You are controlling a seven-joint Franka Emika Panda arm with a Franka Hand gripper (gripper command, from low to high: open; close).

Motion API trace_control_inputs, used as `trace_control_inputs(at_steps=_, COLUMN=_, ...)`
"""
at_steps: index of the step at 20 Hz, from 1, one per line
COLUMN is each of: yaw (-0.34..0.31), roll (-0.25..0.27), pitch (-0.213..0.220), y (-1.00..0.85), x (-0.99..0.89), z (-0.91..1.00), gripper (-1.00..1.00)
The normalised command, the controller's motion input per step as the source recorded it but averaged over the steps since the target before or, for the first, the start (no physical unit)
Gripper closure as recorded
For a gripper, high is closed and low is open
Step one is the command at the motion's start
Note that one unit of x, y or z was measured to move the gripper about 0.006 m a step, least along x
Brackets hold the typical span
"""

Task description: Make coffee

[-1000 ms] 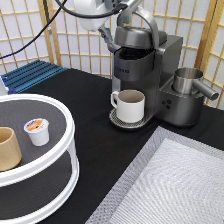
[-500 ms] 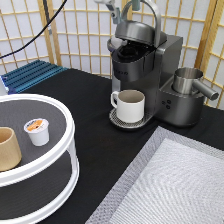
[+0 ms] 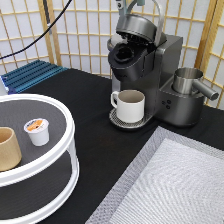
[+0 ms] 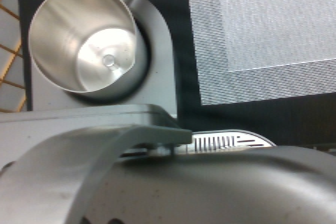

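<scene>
Gripper (image 3: 131,3) barely visible above brewer (image 3: 145,75), finger state indeterminate; pod (image 3: 37,131) upright, foil up, on tray (image 3: 55,117); mug (image 3: 130,105) under spout.

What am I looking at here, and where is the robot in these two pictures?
One picture comes from a fixed camera looking down across the table, the other from a camera on the robot's hand. In the fixed view only a sliver of the gripper shows, at the top edge, right above the raised handle of the coffee machine, whose lid stands open. A white mug sits under the spout. At the exterior view's left, a round white stand carries the coffee pod and a tan cup; nothing holds the pod. The hand camera looks down past the lid at the machine's metal cup and a grey mat.
</scene>
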Motion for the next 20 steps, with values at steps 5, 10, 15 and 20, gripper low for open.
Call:
trace_control_inputs(at_steps=5, yaw=0.024, roll=-0.139, pitch=0.144, y=0.24, x=0.29, z=0.38, gripper=-1.00)
trace_control_inputs(at_steps=10, yaw=-0.001, roll=-0.084, pitch=0.035, y=-0.56, x=-0.02, z=0.46, gripper=-1.00)
trace_control_inputs(at_steps=15, yaw=-0.003, roll=-0.004, pitch=0.000, y=-0.99, x=-0.14, z=0.02, gripper=-1.00)
trace_control_inputs(at_steps=20, yaw=0.000, roll=0.003, pitch=-0.019, y=-1.00, x=-0.18, z=-0.15, gripper=-1.00)
